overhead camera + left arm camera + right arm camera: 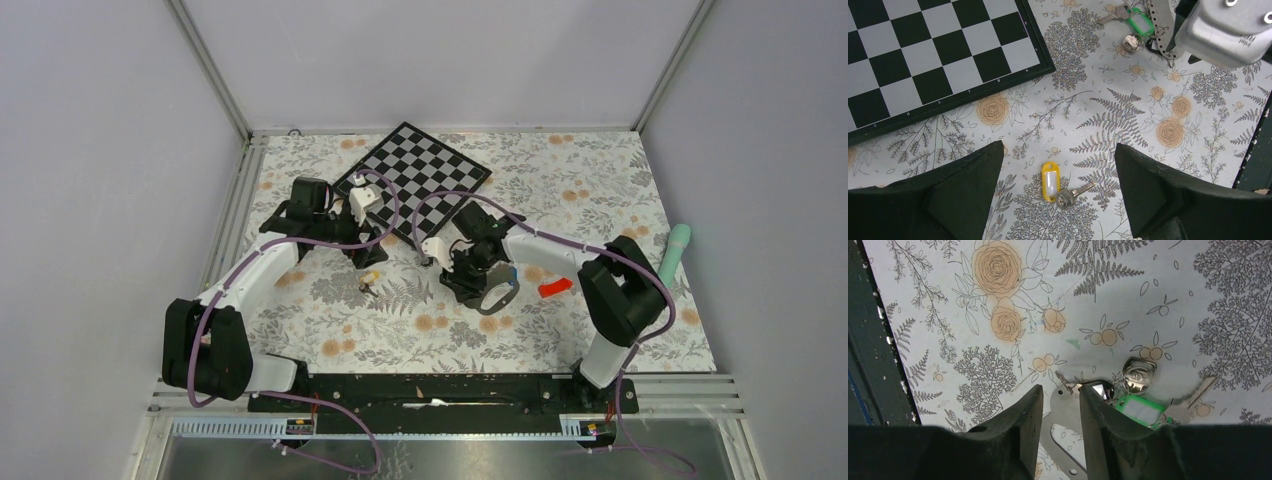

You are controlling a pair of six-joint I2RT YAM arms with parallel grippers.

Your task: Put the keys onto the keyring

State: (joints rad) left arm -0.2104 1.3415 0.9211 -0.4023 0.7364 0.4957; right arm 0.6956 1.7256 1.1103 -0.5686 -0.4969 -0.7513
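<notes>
Yellow-tag key (pixel 1050 181) on bench (pixel 1088 100), well below L fingers (pixel 968 185), wide open, empty; tag axis crosswise to closing line. R fingers (pixel 1020 425) half-shut astride keyring (pixel 1063 412), grip unclear.

Yellow-tagged key (pixel 1050 181) lies flat well below the left gripper's (pixel 1058 152) wide-spread fingers. Grey keyring (pixel 1064 412) — a flat strip with holes — sits between the right gripper's (pixel 1060 392) fingers, green-tagged key (pixel 1140 410) just outside one finger.
</notes>
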